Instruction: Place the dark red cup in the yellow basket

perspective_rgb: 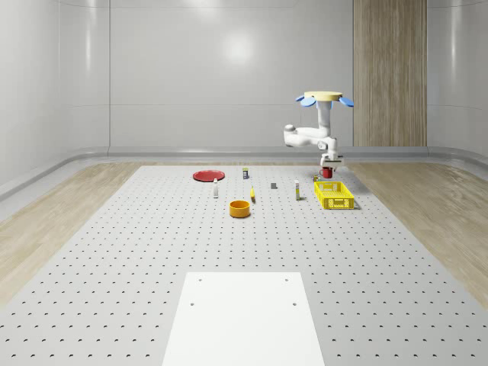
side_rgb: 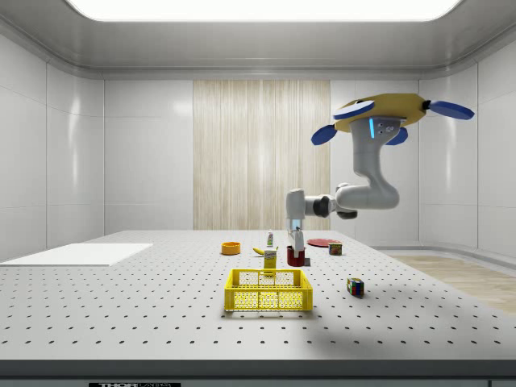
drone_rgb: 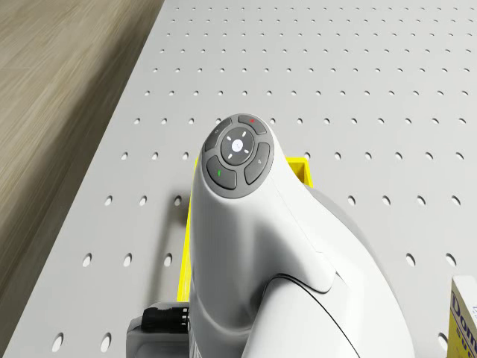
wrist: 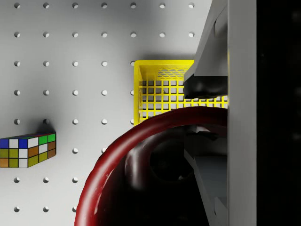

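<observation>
In the whole-scene view the drone (perspective_rgb: 324, 98) hovers above the far end of the yellow basket (perspective_rgb: 334, 195), with the arm bent down so that the gripper (perspective_rgb: 329, 169) hangs just above and behind the basket's far wall; the dark red cup (perspective_rgb: 328, 174) sits at the fingertips, clear of the table (perspective_rgb: 152, 252). In the side view the gripper (side_rgb: 297, 246) points straight down, and the cup (side_rgb: 296, 257) hangs at its tip behind the basket (side_rgb: 268, 290), beside a small carton (side_rgb: 270, 258); this vertical posture probably keeps the cup level for the transfer. In the drone view the arm covers most of the basket (drone_rgb: 301, 170), which places the drone almost over it. In the wrist view one finger (wrist: 207, 87) is outside the cup's rim (wrist: 141, 136) and the other inside, so the fingers are clamped on the cup wall. The basket (wrist: 146, 89) lies beyond the fingertips, so the cup is not yet over it. A colour cube (wrist: 27, 150) lies well apart.
</observation>
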Available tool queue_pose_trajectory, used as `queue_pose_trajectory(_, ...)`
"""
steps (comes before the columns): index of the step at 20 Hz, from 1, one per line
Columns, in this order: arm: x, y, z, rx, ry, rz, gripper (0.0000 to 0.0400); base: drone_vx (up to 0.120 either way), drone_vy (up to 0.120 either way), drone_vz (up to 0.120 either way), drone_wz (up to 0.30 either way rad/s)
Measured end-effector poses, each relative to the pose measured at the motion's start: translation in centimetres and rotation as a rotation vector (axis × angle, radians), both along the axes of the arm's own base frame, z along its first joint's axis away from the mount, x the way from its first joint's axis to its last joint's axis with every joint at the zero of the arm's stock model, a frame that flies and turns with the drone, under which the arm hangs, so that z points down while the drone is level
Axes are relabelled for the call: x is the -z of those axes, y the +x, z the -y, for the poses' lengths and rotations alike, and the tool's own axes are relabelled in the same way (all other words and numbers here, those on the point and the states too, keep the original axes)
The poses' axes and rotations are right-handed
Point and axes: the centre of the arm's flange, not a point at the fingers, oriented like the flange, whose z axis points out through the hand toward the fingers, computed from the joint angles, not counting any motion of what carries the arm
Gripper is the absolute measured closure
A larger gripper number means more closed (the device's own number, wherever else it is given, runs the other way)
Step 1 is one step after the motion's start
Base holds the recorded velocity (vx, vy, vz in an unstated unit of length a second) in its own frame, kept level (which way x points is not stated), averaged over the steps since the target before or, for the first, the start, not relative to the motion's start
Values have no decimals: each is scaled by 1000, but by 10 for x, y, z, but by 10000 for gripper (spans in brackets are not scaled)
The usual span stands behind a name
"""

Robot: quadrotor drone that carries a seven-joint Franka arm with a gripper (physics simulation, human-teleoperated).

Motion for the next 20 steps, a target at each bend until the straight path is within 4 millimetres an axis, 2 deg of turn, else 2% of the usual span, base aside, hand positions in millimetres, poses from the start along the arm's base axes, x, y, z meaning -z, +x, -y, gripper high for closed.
queue_pose_trajectory(3,0,0,0,0,0,0,300,120,0,-80,0)
queue_pose_trajectory(7,0,0,0,0,0,0,300,120,0,-10,0)
queue_pose_trajectory(10,0,0,0,0,0,0,300,120,0,-107,0)
queue_pose_trajectory(12,0,0,0,0,0,0,300,120,0,0,0)
queue_pose_trajectory(20,0,0,0,0,0,0,300,120,0,-115,0)
